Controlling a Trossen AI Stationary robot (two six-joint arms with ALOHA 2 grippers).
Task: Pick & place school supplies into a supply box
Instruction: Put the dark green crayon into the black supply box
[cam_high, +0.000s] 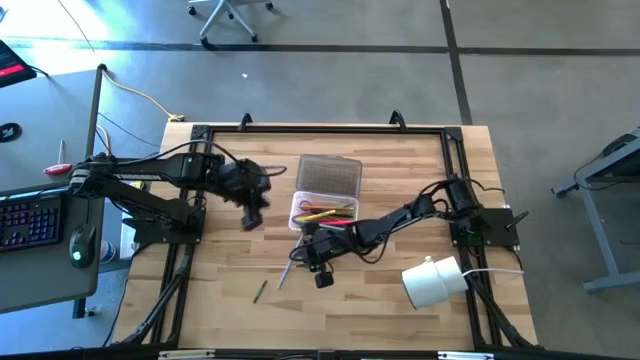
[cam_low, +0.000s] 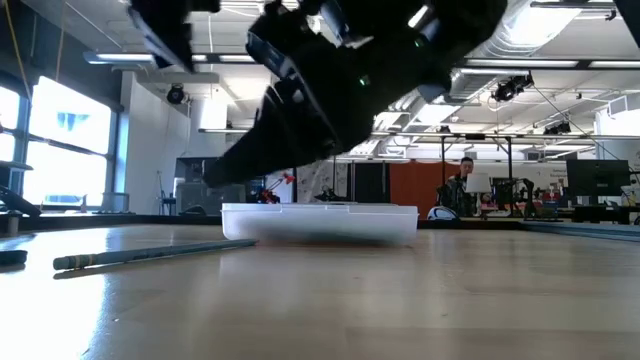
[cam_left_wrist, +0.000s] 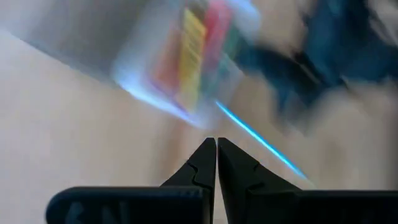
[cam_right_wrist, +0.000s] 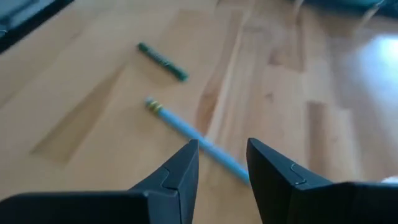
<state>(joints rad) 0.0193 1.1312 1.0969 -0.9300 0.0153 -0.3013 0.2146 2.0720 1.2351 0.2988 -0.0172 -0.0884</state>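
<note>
The supply box (cam_high: 323, 210) is a clear case on the table's middle. Its dotted lid (cam_high: 330, 176) lies open toward the far edge, and red, yellow and orange supplies lie inside. The box also shows in the low view (cam_low: 320, 222) and, blurred, in the left wrist view (cam_left_wrist: 193, 56). A light-blue pencil (cam_right_wrist: 193, 135) (cam_high: 286, 269) and a green pencil (cam_right_wrist: 161, 60) (cam_high: 259, 291) lie flat on the table near the box. My right gripper (cam_right_wrist: 222, 158) (cam_high: 320, 272) is open, just above the blue pencil's tip end, with a finger on either side of it. My left gripper (cam_left_wrist: 216, 146) (cam_high: 250, 216) is shut, left of the box.
A white cylindrical roll (cam_high: 432, 282) lies on the table's right near side, by the right arm's base. A black frame (cam_high: 320, 128) runs along the table's edges. The light-blue pencil (cam_low: 150, 254) lies left of the box in the low view. A person (cam_low: 462, 186) sits far behind the table.
</note>
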